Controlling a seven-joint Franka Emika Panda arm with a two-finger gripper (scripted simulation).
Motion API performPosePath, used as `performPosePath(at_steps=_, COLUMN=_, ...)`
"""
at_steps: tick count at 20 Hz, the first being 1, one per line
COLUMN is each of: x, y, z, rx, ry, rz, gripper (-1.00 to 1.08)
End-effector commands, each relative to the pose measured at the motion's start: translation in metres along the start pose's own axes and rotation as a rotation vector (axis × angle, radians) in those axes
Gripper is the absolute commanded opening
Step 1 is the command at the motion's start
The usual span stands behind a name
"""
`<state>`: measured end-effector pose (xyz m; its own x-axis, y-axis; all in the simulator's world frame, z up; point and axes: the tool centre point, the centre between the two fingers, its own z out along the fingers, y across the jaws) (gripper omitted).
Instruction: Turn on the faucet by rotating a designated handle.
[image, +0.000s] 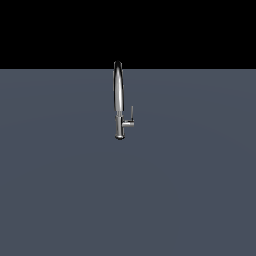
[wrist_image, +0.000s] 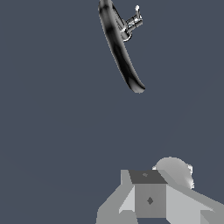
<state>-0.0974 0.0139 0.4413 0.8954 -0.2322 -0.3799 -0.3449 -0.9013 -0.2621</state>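
The chrome faucet (image: 118, 95) stands upright on the grey floor in the middle of the exterior view, its arched spout seen edge-on. The handle (image: 131, 114) is a thin rod pointing up from a short stub on the side of the faucet that faces the exterior view's right. In the wrist view the faucet (wrist_image: 120, 52) is seen from above with the handle (wrist_image: 133, 19) beside it, far from the camera. Grey blocky parts of my gripper (wrist_image: 151, 199) show at the picture's edge, well away from the faucet. Its fingers are not clearly visible. The arm is out of the exterior view.
Flat grey floor (image: 60, 190) surrounds the faucet on all sides. A black background lies beyond the floor's far edge (image: 200, 68). No other objects are in view.
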Motion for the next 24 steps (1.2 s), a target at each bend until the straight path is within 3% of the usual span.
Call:
performPosePath(at_steps=1, x=0.016, y=-0.002, z=0.002, rx=0.033, ry=-0.034, rz=0.033, gripper=-1.0)
performPosePath(at_steps=24, x=0.163, y=-0.003, z=0.044, rx=0.35, ry=-0.367, rz=0.349, gripper=-1.0)
